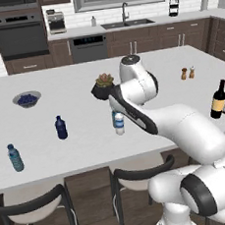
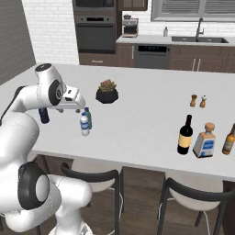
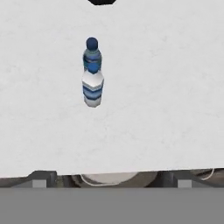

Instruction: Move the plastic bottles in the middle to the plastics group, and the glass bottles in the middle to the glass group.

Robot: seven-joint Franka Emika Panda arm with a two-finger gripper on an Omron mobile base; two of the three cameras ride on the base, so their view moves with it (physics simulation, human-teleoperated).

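Bottles stand upright mid-desk: blue-capped bottle (image 3: 92,87) just in front of teal bottle (image 3: 92,53), touching or nearly. Pincer (image 2: 75,102) hovers above them, jaws wide open, holding nothing.

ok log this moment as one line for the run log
gripper: open, empty, above counter | target: two small clear plastic water bottles, upright, untouched | tall dark wine bottle: standing by squat clear bottle
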